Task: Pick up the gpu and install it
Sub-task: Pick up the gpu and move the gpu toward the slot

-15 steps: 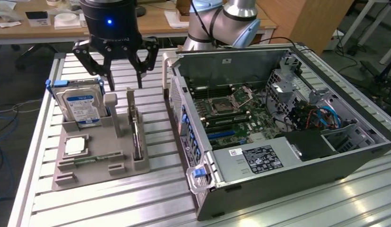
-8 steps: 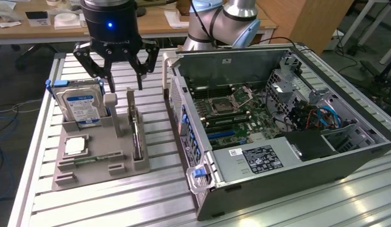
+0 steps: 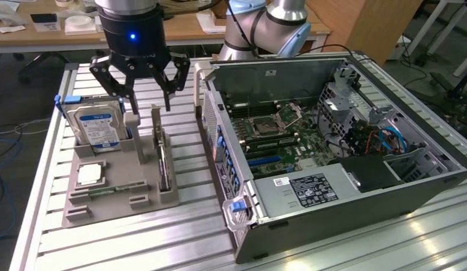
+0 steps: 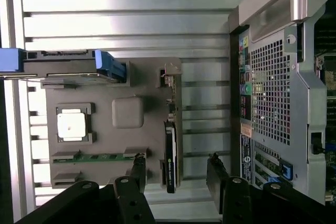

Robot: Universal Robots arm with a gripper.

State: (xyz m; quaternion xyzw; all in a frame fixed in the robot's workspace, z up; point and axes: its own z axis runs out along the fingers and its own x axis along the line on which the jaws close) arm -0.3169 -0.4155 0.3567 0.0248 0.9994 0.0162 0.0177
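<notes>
Gripper spread wide, empty, hovering above gpu. Gpu stands on edge in slot of gray holder, below and between fingers. Judged light, stiff, fragile: pinch flat faces near top edge, avoid fan.

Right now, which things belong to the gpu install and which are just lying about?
In the job:
gpu, on edge in the grey holder
open PC case
gripper, fingers open above the gpu

Lying about:
hard drive
CPU
memory stick
</notes>
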